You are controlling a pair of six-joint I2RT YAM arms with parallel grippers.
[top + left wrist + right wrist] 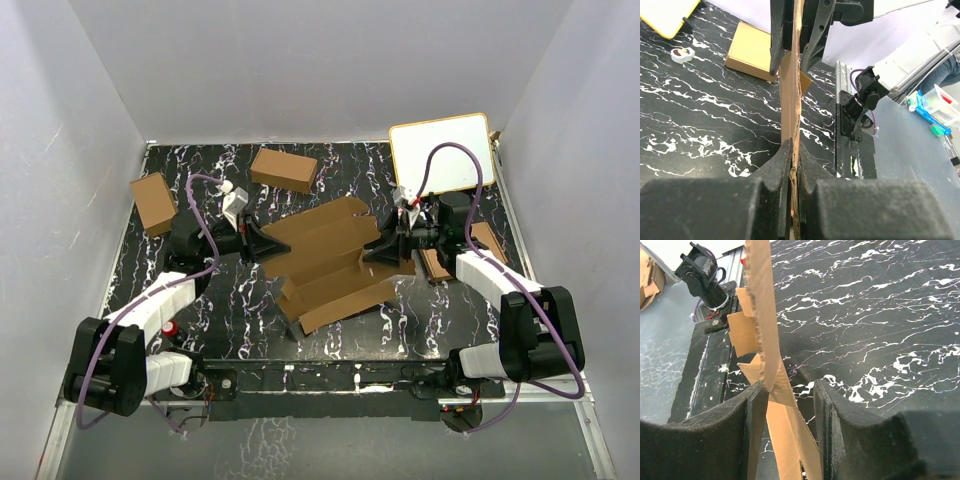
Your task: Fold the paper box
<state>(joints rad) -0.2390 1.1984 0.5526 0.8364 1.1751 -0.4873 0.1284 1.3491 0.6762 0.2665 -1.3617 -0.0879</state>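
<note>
above the middle of the black marbled table (450,310), the paper box (325,262) is held up, partly folded, flaps out, between both arms. back right sits a white board (440,152). one short brown carton (284,169) at the back, another carton (153,203) far left. left gripper (268,243) is clamped tight on the box's left edge. right gripper (378,252) straddles the right edge, jaws parted, card against just one finger.
</note>
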